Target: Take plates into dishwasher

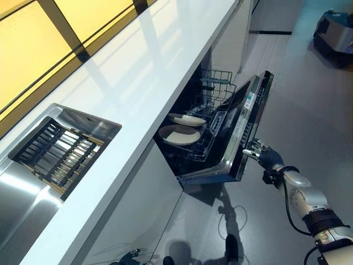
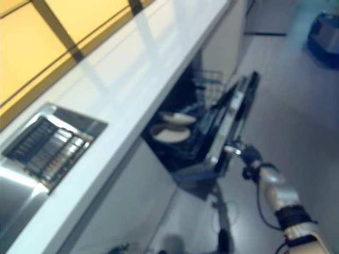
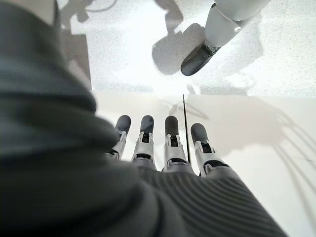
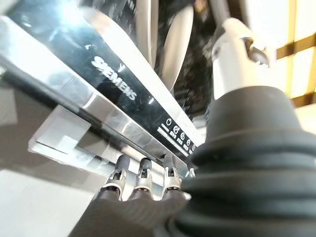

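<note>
— Under the white counter [image 1: 138, 83], what does the left eye view show?
— The dishwasher [image 1: 209, 132] stands partly open, its door [image 1: 248, 130] tilted up toward closing. Two plates [image 1: 179, 134] lie in the rack [image 1: 218, 88] inside, one just behind the other. The right hand [image 1: 258, 150] touches the door's outer edge. A sink [image 1: 49, 149] with a dark grid sits in the counter to the left.
— And the right eye view?
— Same scene, blurrier: the right hand against the door edge, plates inside.
— The left wrist view?
— The left hand [image 3: 163, 148] hangs over pale floor, fingers straight and relaxed, holding nothing.
— The right wrist view?
— Straight fingers [image 4: 140, 180] press on the door's shiny metal edge, the thumb [image 4: 232, 54] reaching up apart from them. They grip nothing. A plate's rim shows past the door's control strip.
</note>
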Motion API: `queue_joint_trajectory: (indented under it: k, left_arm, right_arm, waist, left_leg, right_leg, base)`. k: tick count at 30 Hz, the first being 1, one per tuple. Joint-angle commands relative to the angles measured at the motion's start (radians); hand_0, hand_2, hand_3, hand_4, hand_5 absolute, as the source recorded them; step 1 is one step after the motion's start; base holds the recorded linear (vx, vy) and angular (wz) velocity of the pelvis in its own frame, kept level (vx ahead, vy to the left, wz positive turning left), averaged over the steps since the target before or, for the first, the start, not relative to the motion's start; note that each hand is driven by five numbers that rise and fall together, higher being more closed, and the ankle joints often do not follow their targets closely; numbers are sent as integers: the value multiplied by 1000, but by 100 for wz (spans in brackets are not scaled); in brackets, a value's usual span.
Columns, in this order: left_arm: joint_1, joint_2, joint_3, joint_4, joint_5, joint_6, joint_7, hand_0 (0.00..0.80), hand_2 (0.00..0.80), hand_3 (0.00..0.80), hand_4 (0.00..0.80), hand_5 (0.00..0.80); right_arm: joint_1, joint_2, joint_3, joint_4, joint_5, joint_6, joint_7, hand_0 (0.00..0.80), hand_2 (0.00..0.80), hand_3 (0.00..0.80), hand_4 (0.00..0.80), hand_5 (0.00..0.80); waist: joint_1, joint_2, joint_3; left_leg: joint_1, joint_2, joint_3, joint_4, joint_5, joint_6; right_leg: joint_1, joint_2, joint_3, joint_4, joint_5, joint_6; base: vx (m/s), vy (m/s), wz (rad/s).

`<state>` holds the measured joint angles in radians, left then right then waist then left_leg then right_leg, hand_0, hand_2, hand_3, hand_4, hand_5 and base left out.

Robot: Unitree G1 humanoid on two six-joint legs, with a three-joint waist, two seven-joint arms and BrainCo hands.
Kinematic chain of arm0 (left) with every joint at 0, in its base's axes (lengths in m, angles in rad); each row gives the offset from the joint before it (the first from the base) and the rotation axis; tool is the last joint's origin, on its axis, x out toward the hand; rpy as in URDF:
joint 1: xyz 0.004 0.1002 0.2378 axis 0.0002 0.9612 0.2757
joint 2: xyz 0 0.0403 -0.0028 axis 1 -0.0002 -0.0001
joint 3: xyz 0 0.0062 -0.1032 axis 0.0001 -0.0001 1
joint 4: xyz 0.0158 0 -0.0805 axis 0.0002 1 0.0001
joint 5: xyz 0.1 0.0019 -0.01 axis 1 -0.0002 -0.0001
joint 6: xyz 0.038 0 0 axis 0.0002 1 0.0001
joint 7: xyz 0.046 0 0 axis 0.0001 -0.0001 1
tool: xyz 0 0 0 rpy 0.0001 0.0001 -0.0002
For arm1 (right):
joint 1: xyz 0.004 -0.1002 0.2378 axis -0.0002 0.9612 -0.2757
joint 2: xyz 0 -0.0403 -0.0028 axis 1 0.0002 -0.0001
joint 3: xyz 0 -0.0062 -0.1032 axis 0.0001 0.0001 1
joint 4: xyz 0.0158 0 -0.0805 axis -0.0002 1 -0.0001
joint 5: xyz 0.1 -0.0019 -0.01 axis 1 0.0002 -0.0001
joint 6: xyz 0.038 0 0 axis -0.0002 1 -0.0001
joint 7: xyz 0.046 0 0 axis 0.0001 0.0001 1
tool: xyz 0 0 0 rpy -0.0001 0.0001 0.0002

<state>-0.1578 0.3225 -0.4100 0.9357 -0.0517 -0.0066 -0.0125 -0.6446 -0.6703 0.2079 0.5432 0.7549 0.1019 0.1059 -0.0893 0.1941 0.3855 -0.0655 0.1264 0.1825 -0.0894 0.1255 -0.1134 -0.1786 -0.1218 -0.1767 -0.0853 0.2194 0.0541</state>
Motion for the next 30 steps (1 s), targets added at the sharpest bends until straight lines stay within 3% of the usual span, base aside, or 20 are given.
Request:
queue_joint_trajectory:
  k: [1, 22, 28, 30]
  left_arm:
    - [-52, 64, -40, 21, 32, -1, -5, 0, 0, 0, 0, 0]
    - [-52, 70, -40, 14, 13, 2, 1, 0, 0, 0, 0, 0]
    - [-40, 71, -15, 24, -5, -3, 15, 0, 0, 0, 0, 0]
    - [-23, 74, 3, 25, -4, -2, 21, 0, 0, 0, 0, 0]
  right_arm:
    - [-146, 242, 190, -112, 5, 14, 207, 0, 0, 0, 0, 0]
    - [-137, 234, 195, -83, 2, -4, 191, 0, 0, 0, 0, 0]
    - [-108, 206, 187, -58, -123, -26, 147, 0, 0, 0, 0, 0]
    - [-72, 187, 170, -57, -198, -63, 119, 0, 0, 0, 0, 0]
  waist:
    - [102, -81, 13]
    - [117, -89, 24]
    - [127, -107, 13]
    - [135, -123, 1]
  left_leg:
    - [-56, -76, -32, 47, -62, 41]
    - [-60, -79, -55, 40, -56, 45]
    - [-59, -78, -79, 17, -44, 44]
    - [-57, -75, -92, 13, -39, 42]
  right_leg:
    - [14, -20, -42, 88, -159, 28]
    - [20, -9, -51, 98, -170, 19]
    - [32, 6, -59, 107, -186, 11]
    - [47, 12, -73, 116, -198, 7]
  base:
    - [0, 0, 0]
    - [8, -3, 10]
    - [5, -14, 13]
    - [25, -53, 23]
